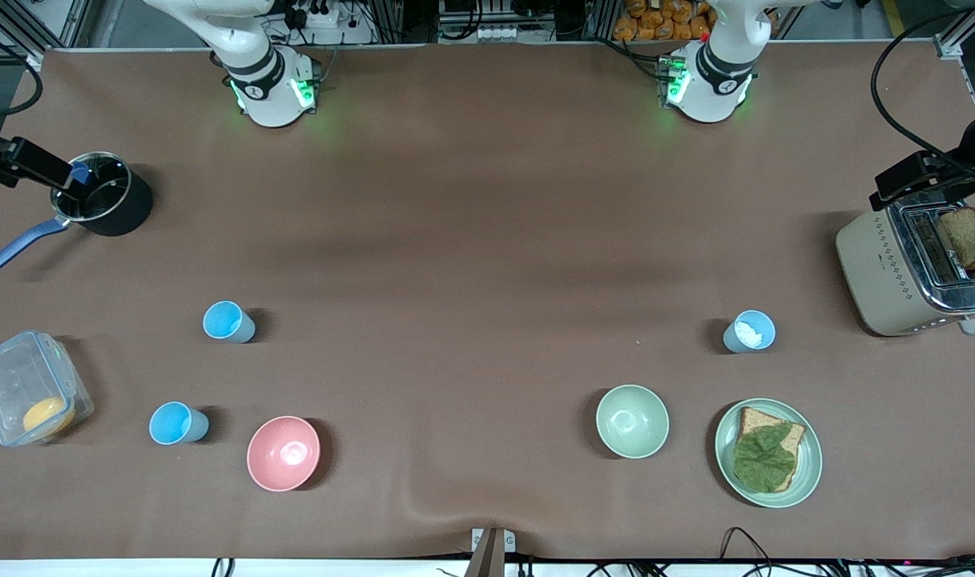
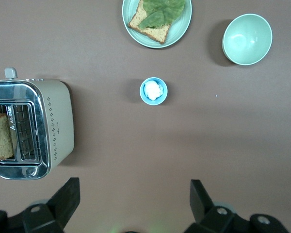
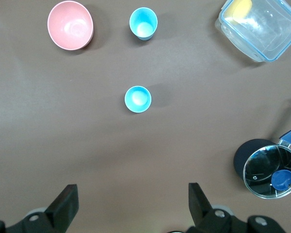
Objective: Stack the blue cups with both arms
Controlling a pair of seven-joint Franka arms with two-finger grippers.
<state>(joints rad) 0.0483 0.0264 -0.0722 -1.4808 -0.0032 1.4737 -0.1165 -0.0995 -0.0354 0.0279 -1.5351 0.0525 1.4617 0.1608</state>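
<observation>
Overhead, we count three small blue plastic cups. Toward the right arm's end stand a grey-blue cup (image 1: 229,322) and, at its seven o'clock in the front view, a sky-blue cup (image 1: 179,423). The third blue cup (image 1: 750,331), holding something white we cannot identify, stands toward the left arm's end.

We count two bowls: a pink bowl (image 1: 284,453) at four o'clock from the sky-blue cup, and a pale green bowl (image 1: 632,421) at seven o'clock from the third cup.

Both white arms are cut off at the top edge. The left gripper (image 2: 134,187) hangs high over bare table, fingers spread wide and empty. The right gripper (image 3: 132,189) does likewise.

A black saucepan (image 1: 102,204) has a glass lid with a blue knob.
</observation>
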